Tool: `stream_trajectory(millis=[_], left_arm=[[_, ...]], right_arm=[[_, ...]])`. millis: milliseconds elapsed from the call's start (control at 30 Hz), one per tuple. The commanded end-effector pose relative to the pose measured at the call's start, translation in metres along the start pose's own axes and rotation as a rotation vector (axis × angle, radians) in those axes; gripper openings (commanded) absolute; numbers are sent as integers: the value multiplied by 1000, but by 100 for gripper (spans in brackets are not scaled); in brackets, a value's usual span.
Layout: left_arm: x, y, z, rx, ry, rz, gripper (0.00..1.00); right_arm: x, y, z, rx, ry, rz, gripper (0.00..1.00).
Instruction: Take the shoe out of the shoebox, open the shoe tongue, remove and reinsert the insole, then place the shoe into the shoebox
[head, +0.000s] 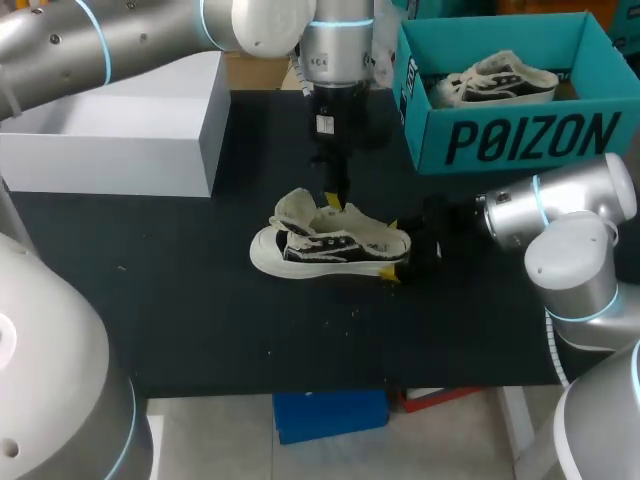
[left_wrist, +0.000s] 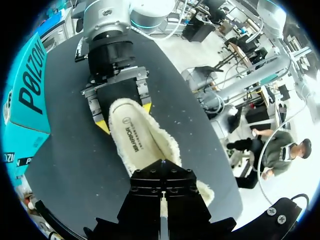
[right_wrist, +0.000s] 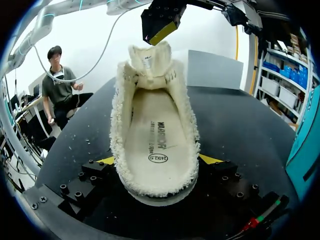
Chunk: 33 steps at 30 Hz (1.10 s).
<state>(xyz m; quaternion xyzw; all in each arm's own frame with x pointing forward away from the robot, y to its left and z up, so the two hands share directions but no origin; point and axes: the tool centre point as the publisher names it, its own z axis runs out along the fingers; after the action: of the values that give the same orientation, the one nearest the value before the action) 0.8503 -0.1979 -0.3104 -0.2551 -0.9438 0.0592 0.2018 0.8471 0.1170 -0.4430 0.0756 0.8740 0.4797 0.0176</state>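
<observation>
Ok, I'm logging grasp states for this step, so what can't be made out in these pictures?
Whether the left gripper holds the tongue: its own black body blocks the left wrist view, and the head view is too small.
Toe of the shoe: behind the raised tongue in the right wrist view.
The second shoe in the shoebox: its lower edge is partly hidden by the front wall in the head view.

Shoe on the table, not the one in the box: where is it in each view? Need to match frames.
Head view: shoe mid-table, heel in the right gripper, left gripper over its tongue.
Left wrist view: shoe just ahead of this gripper, insole showing, right gripper at the far end.
Right wrist view: shoe heel in this gripper, toe pointing away.
Shared landmark: the teal shoebox, in all three.
</observation>
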Motion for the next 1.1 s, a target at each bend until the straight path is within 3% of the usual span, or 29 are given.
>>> stream_trajectory(millis=[33, 133, 167, 300, 533, 767, 1100], left_arm=[[0, 0, 1, 1, -3, 2, 0], [0, 0, 1, 1, -3, 2, 0], [1, 3, 1, -39, 14, -26, 0], [2, -1, 8, 56, -21, -205, 0], [-2, -16, 26, 58, -57, -282, 0], [-5, -2, 35, 57, -124, -250, 0], [-11, 4, 45, 66, -137, -272, 0]], right_arm=[[0, -1, 1, 1, -2, 1, 0], [0, -1, 1, 1, -2, 1, 0], [0, -1, 1, 1, -2, 1, 0], [0, -1, 1, 1, -2, 1, 0], [0, -1, 1, 1, -2, 1, 0], [0, -1, 1, 1, -2, 1, 0], [0, -1, 1, 1, -2, 1, 0]])
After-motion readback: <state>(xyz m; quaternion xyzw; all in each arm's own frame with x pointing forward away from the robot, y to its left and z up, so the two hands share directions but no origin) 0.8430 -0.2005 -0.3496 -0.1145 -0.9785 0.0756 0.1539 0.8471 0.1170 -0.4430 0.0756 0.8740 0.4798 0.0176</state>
